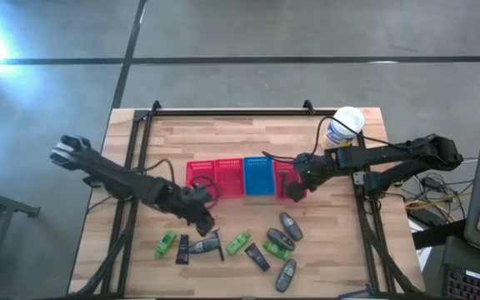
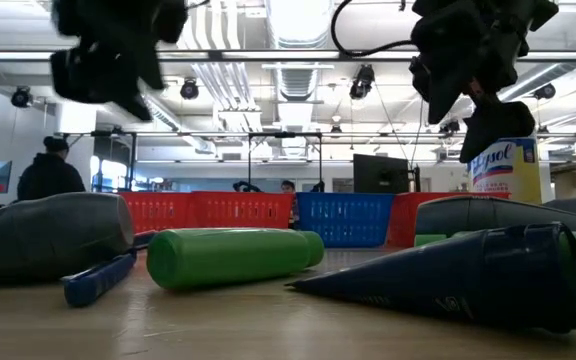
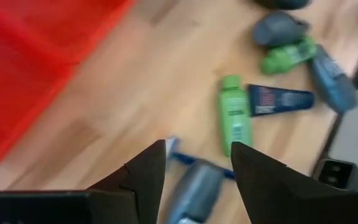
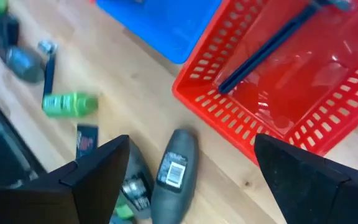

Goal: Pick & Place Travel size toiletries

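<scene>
left gripper (image 1: 204, 218) jaws apart over toiletries (image 1: 238, 243) | right gripper (image 1: 297, 190) jaws apart above red basket (image 4: 303, 124) holding razor (image 4: 272, 46)

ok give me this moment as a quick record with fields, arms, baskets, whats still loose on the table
left hand: open, empty, above the loose items near a grey bottle
right hand: open, empty, over the right red basket
in right red basket: one thin dark razor
baskets: red, red, blue, red in a row at mid-table
loose toiletries: green tubes, grey bottles, dark tubes on the table's near part
canister: upright at the far right, white
</scene>
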Controlling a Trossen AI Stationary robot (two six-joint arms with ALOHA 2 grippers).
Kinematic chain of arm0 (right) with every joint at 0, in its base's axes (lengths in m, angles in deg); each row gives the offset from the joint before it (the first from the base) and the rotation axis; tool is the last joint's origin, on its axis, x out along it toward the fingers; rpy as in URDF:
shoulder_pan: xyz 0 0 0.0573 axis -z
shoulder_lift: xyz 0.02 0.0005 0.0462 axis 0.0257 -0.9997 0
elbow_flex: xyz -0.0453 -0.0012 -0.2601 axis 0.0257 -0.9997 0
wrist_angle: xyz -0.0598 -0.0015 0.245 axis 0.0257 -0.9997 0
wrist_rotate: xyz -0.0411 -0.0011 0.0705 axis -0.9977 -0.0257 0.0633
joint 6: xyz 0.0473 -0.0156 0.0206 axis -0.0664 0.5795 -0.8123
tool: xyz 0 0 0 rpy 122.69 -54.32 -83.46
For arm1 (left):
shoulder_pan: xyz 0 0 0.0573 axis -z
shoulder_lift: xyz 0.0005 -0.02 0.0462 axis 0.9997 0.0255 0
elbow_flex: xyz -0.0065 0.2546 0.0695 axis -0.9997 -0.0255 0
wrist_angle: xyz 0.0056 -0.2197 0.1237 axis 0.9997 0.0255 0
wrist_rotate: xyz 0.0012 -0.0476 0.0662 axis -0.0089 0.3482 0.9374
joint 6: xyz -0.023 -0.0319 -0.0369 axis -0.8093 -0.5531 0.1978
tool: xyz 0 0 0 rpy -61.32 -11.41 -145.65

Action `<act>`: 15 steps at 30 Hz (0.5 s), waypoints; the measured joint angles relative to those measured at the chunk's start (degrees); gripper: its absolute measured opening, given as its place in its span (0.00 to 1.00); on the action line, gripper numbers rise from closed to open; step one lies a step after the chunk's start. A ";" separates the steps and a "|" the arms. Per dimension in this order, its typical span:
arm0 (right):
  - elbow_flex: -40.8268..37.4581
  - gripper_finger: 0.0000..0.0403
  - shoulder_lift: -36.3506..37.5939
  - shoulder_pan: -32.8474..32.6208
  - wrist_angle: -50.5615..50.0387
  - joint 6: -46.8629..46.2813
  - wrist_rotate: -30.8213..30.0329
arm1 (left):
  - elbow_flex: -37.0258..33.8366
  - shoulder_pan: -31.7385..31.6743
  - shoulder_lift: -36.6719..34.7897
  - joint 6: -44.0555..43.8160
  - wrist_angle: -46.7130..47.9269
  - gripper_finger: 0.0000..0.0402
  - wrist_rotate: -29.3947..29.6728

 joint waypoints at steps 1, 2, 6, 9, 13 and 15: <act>0.00 0.86 0.00 0.00 -0.02 1.33 0.50 | 1.61 0.58 2.06 1.28 -0.10 0.47 -0.30; 0.00 0.86 0.00 0.00 -0.02 2.64 0.59 | 3.14 1.19 4.34 2.93 -0.09 0.47 -0.68; 0.00 0.87 -0.05 0.00 -0.02 6.40 0.59 | 10.08 3.22 13.19 13.57 0.40 0.47 -1.04; 0.00 0.85 -0.06 0.00 -0.03 8.56 0.62 | 15.52 4.00 19.06 23.95 -0.02 0.47 -1.01; 0.00 0.82 -0.06 0.00 -0.07 11.22 0.64 | 22.74 4.04 26.31 33.72 0.72 0.47 -1.10; 0.00 0.80 -0.06 0.00 -0.14 12.06 0.64 | 26.51 4.07 29.08 38.69 2.67 0.47 -1.96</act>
